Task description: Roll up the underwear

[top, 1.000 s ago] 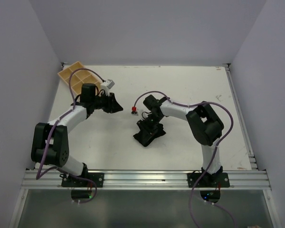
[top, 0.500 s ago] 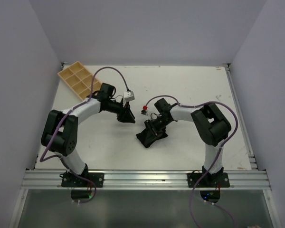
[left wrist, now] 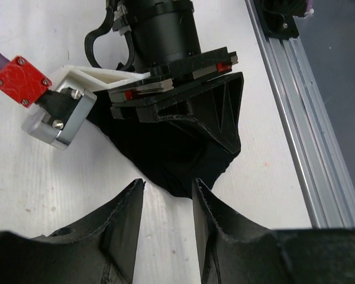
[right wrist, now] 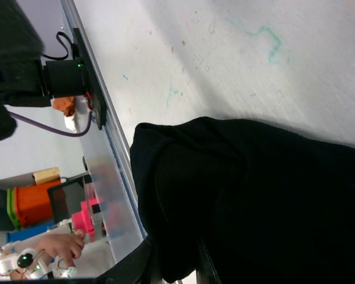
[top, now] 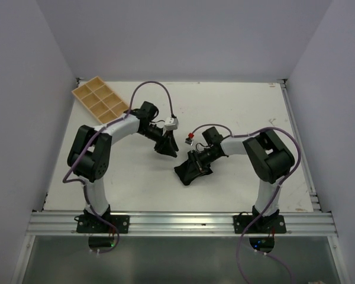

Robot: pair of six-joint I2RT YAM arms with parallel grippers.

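Underwear (top: 188, 174) lies bunched in a dark heap on the white table (top: 248, 106), about centre and slightly to the near side, between the two arms. Right gripper (top: 199, 164) is set down on the heap's middle, its fingers drawn close together with a fold of the black cloth pinched between them. Left gripper (left wrist: 167, 192) is just left and far of the heap, fingers (left wrist: 125, 216) parted by a narrow gap with nothing held, tips aimed at the cloth's edge, contact cannot be told; compartment tray (top: 99, 99) sits at the far-left corner, well apart.
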